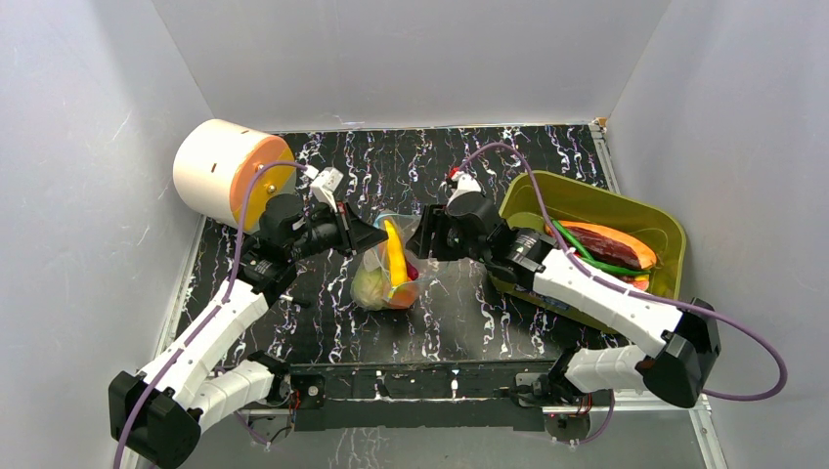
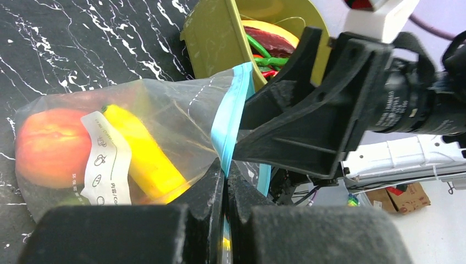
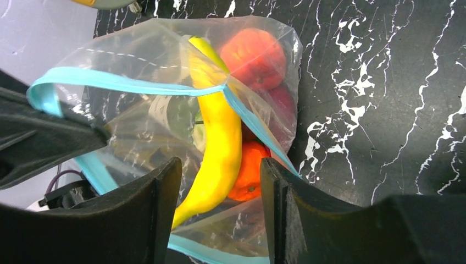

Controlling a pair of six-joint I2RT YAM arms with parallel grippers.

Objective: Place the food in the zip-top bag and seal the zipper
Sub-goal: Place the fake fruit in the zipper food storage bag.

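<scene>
The clear zip-top bag (image 1: 383, 281) stands on the black marble table, its mouth open and facing up. My left gripper (image 2: 226, 171) is shut on the light blue zipper strip (image 2: 231, 115) at one side of the mouth; it also shows in the top view (image 1: 371, 234). My right gripper (image 3: 220, 190) is open over the mouth, its fingers either side of the yellow banana (image 3: 217, 132), which pokes out past the zipper (image 3: 126, 82). Red-orange tomatoes lie inside the bag. In the top view, the right gripper (image 1: 422, 236) faces the left one across the banana (image 1: 394, 254).
An olive-green bin (image 1: 637, 217) with more toy food (image 1: 606, 244) stands to the right of the bag, under the right arm. A big white and orange cylinder (image 1: 230, 174) lies at the back left. Grey walls close in the table on three sides.
</scene>
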